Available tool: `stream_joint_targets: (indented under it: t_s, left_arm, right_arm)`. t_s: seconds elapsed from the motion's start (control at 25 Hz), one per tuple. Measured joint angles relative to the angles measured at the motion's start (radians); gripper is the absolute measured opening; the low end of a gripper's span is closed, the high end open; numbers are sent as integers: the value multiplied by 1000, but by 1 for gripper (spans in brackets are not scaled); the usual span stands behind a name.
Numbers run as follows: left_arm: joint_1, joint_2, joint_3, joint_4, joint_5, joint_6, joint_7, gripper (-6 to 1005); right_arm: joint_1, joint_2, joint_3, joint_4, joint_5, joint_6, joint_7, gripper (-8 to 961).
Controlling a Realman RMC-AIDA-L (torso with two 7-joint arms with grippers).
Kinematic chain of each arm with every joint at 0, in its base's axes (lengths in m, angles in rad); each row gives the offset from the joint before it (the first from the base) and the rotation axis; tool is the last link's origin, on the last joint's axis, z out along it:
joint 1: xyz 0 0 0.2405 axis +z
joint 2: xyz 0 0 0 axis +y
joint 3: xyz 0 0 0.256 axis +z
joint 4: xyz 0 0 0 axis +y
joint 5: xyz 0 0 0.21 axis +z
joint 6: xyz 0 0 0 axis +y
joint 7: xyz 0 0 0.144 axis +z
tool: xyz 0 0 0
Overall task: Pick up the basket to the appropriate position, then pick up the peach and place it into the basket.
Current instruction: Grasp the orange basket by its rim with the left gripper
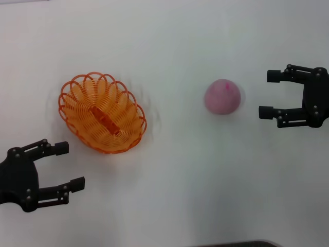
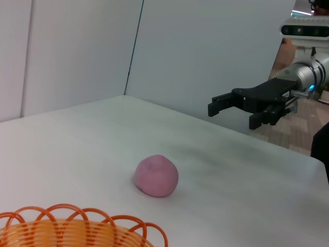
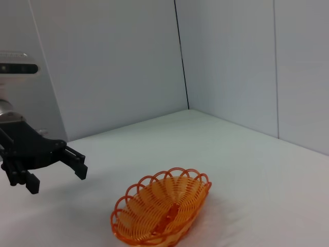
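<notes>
The orange wire basket (image 1: 102, 112) sits on the white table, left of centre, and stands empty. It also shows in the right wrist view (image 3: 162, 212) and its rim shows in the left wrist view (image 2: 77, 229). The pink peach (image 1: 222, 96) lies on the table to the right of centre, also in the left wrist view (image 2: 157, 175). My left gripper (image 1: 66, 166) is open and empty, near the front left, just in front of the basket. My right gripper (image 1: 268, 93) is open and empty, to the right of the peach.
White walls stand beyond the table's far edges. The table edge (image 2: 288, 149) runs behind the right gripper in the left wrist view. A dark object (image 1: 241, 244) shows at the front edge of the table.
</notes>
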Motion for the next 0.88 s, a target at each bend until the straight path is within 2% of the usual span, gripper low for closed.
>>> stream_joint_targets:
  t_s: [0.36,0.88]
  left_arm:
    - [-18,-2,0,-9,0,-7,0,873]
    - [-107,-1,-7,-70,-2,-103,-5,873]
  right_arm:
    - [2,6,-1,-4,-1,10,-1,942]
    - [1,8,2,-5,-2,29,-2,944]
